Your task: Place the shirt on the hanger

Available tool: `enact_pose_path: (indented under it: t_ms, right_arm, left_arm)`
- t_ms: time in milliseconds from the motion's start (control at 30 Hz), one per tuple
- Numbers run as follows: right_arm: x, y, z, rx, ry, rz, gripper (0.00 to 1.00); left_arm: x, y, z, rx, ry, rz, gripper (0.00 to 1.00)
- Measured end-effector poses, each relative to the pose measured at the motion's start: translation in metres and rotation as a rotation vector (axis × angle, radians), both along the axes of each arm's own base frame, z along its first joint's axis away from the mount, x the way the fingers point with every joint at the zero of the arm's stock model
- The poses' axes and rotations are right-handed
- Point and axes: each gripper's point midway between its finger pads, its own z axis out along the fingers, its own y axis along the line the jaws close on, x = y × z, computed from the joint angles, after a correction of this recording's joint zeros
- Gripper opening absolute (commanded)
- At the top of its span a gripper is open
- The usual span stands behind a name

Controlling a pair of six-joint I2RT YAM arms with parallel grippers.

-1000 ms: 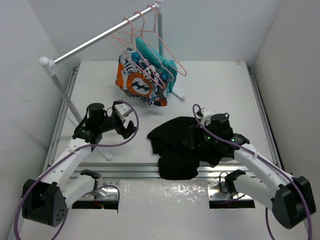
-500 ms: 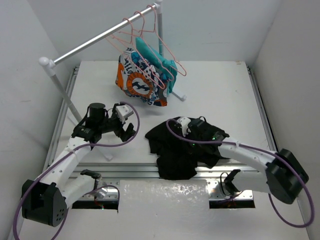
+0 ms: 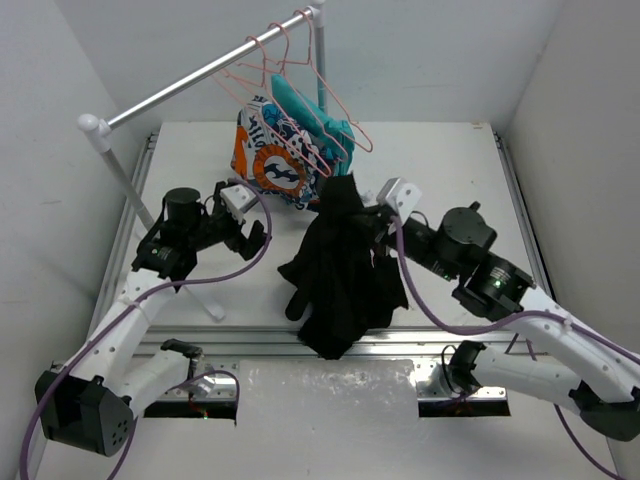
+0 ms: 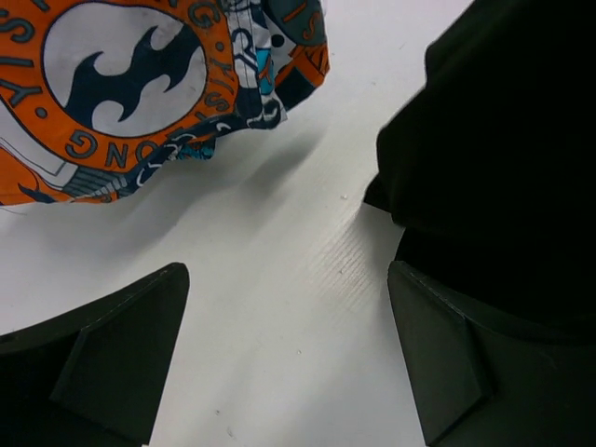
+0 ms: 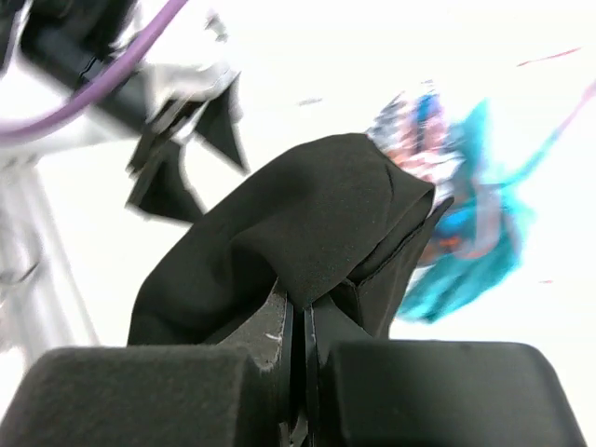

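While pinched in the right gripper, shirt hanging lengthwise downward.

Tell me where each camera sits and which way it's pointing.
Top external: high behind the robot, looking down on the table; left tool and right tool both show.
Left wrist: looks down between its open fingers at the table.
Right wrist: looks along its shut fingers pinching the shirt.
Shared: all three show the shirt.
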Motion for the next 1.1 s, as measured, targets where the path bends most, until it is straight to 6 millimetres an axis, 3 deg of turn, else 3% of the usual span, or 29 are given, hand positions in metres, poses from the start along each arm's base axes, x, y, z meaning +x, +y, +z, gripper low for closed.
enact_pose_path:
  t_ms: [100,267,367,467,500,533,633,667,733,800,867,967,1033,1067,1100]
  right_arm:
    - [0.013,-0.024,0.028,0.042,-0.043,-0.130,0.00]
    - [0.030,-0.056,0.035,0.027,-0.025,-0.295,0.00]
    - [0.030,-0.040,0.019,-0.029,0.016,-0.228,0.00]
    - [0.032,-0.008,-0.016,-0.123,0.099,-0.123,0.02]
    - [0.034,0.004,-0.029,-0.154,0.130,-0.095,0.09]
    - [0.035,0.019,-0.049,-0.197,0.170,-0.058,0.47]
    - [0.027,0.056,-0.121,-0.350,0.296,0.059,0.97]
    - [0.017,0.064,-0.145,-0.407,0.332,0.099,0.99]
    - [-0.005,0.071,-0.178,-0.499,0.364,0.181,0.99]
    - [-0.027,0.073,-0.193,-0.542,0.376,0.243,0.99]
    - [-0.040,0.070,-0.195,-0.543,0.368,0.274,0.99]
    - [-0.038,0.049,-0.187,-0.497,0.343,0.212,0.99]
    - [-0.026,0.030,-0.179,-0.444,0.359,0.133,0.52]
    - [-0.014,0.017,-0.176,-0.403,0.389,0.076,0.33]
    - [0.001,0.003,-0.174,-0.365,0.418,0.005,0.20]
  left_arm:
    - [0.002,-0.001,0.006,-0.003,-0.009,0.000,0.86]
    - [0.005,-0.002,0.011,-0.009,-0.016,-0.004,0.86]
    - [0.006,-0.003,0.010,-0.009,-0.008,-0.007,0.86]
    - [0.007,-0.003,0.011,-0.009,-0.009,-0.006,0.86]
    - [0.007,-0.003,0.012,-0.009,-0.010,-0.006,0.87]
    - [0.007,-0.003,0.013,-0.009,-0.013,-0.005,0.87]
    - [0.009,0.001,0.015,0.001,-0.018,0.015,0.89]
    - [0.011,0.002,0.015,0.007,-0.021,0.025,0.89]
    - [0.012,0.007,0.012,0.024,-0.020,0.048,0.89]
    - [0.013,0.010,0.010,0.039,-0.018,0.064,0.89]
    - [0.013,0.011,0.009,0.047,-0.016,0.066,0.89]
    - [0.012,0.011,0.008,0.052,-0.017,0.056,0.89]
    - [0.012,0.010,0.008,0.049,-0.021,0.050,0.89]
    - [0.012,0.009,0.006,0.049,-0.022,0.046,0.89]
    - [0.012,0.009,0.004,0.048,-0.019,0.043,0.89]
